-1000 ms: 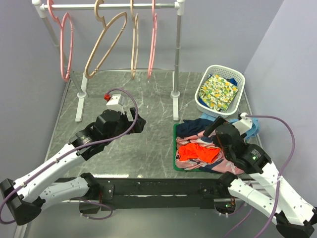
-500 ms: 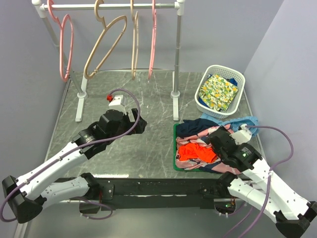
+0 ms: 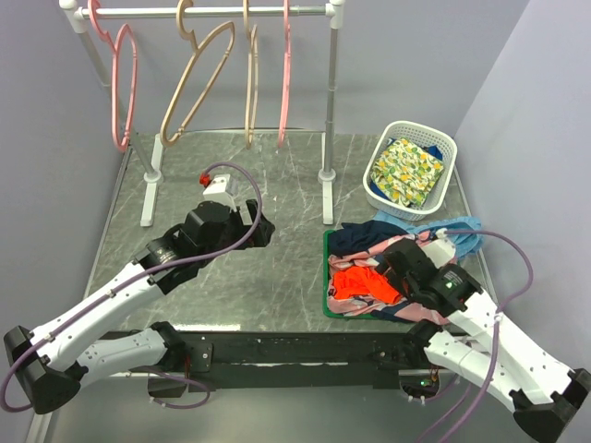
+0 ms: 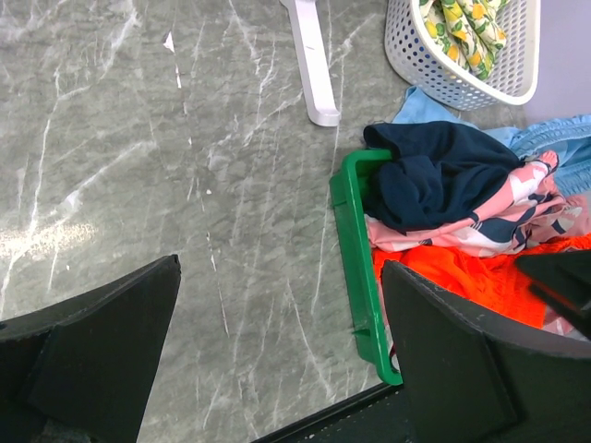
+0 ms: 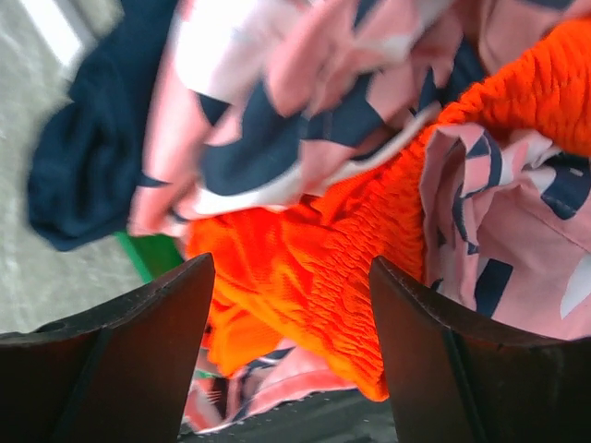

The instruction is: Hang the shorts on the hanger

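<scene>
My right gripper (image 5: 291, 341) has come down over the middle of the clothes pile. Its fingers are spread apart, with the orange shorts (image 5: 314, 268) showing directly between them, but I judge nothing is pinched yet. The shorts lie crumpled in the green tray (image 4: 355, 268) at the near right of the table, partly tucked under the pink and navy patterned garment (image 5: 277, 120). My left gripper (image 4: 277, 360) has barely moved. It hangs over bare table left of the tray, also spread and empty. The pink hanger (image 3: 285, 92) hangs on the far rail (image 3: 212, 11), untouched. So I read this as lining up the pick, and the tangled garment may come along.
</scene>
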`<action>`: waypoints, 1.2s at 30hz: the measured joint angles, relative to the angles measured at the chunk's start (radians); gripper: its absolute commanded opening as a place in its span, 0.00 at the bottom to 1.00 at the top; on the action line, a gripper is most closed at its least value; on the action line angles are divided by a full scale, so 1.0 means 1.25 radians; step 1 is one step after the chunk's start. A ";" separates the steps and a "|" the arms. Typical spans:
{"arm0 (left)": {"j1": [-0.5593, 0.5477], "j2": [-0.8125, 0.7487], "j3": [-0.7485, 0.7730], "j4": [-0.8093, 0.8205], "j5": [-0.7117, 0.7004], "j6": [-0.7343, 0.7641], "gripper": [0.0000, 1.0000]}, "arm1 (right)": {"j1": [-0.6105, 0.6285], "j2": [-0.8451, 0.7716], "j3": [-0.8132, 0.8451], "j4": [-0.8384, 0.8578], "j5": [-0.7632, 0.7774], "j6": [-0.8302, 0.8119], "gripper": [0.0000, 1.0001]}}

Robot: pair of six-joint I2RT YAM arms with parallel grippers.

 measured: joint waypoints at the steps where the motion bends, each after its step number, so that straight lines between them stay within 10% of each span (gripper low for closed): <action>1: 0.000 -0.001 0.002 0.000 0.000 0.000 0.96 | 0.000 0.001 -0.016 0.004 -0.010 0.001 0.74; 36: 0.000 0.031 0.004 -0.033 -0.009 0.000 0.96 | 0.000 -0.106 -0.050 -0.051 -0.099 0.009 0.78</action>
